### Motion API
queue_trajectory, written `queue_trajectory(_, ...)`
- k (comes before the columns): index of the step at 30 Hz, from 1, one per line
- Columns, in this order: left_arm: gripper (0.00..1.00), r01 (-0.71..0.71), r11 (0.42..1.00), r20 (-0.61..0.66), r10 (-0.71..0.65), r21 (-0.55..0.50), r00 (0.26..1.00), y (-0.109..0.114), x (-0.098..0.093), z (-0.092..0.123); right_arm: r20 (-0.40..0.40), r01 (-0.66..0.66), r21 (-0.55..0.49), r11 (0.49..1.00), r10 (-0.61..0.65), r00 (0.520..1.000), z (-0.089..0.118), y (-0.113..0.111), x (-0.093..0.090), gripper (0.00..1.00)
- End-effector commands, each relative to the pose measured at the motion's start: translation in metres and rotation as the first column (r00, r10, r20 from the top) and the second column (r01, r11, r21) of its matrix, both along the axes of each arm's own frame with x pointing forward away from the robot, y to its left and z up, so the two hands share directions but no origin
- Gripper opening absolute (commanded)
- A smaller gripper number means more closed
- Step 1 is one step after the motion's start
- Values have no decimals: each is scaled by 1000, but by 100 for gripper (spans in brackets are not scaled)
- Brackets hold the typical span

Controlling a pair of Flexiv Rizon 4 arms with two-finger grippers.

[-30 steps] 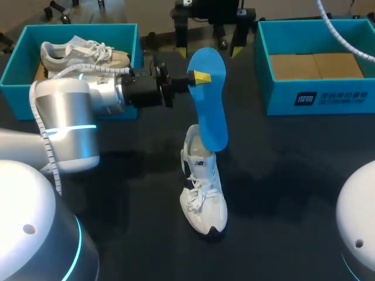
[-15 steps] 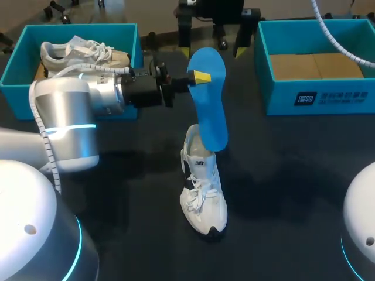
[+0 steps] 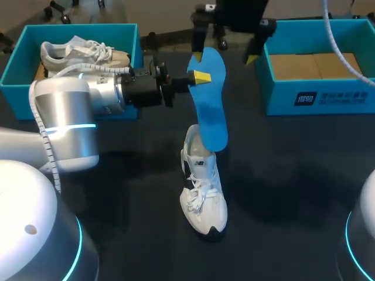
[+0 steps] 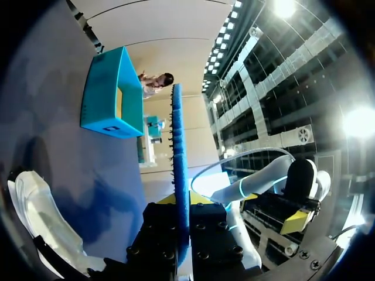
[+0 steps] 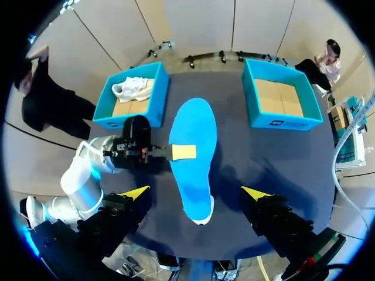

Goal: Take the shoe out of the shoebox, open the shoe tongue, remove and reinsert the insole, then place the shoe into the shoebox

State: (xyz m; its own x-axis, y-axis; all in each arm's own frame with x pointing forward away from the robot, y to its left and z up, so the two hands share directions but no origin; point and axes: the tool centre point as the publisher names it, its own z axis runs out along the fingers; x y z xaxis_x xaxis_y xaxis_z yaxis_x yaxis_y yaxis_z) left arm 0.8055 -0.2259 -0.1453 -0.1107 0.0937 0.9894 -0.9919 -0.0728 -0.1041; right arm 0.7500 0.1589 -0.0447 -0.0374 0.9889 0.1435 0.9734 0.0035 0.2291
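Insole (image 4: 177, 175) edge-on from left wrist; right wrist shows face, left fingers (image 5: 183, 151).

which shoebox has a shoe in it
The left shoebox holds a white shoe; the right shoebox shows only bare cardboard.

Dark table (image 3: 293, 175), white shoe (image 3: 203, 193) at its middle, left shoebox (image 3: 17, 99), right shoebox (image 3: 340, 96) along far edge

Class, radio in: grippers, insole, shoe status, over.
Left gripper shut on blue insole, flat, high above white shoe. Right gripper open, facing insole.
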Motion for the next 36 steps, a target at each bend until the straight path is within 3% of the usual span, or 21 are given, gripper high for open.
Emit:
queue_trajectory(1, 0, -1, 1000, 0, 1, -1, 1000, -1, 0, -1, 33, -34, 165, 986, 29, 999, -8, -16, -5, 100)
queue_trajectory(19, 0, -1, 1000, 0, 1, -1, 1000, -1, 0, -1, 63, -100, 337, 936, 83, 995, -25, -49, -17, 100)
queue_trajectory(30, 0, -1, 1000, 0, 1, -1, 1000, -1, 0, -1, 152, -163, 501, 850, 99, 983, -37, -61, -17, 100)
queue_trajectory(36, 0, -1, 1000, 0, 1, -1, 1000, -1, 0, -1, 198, -208, 616, 760, 106, 974, -45, -70, -14, 100)
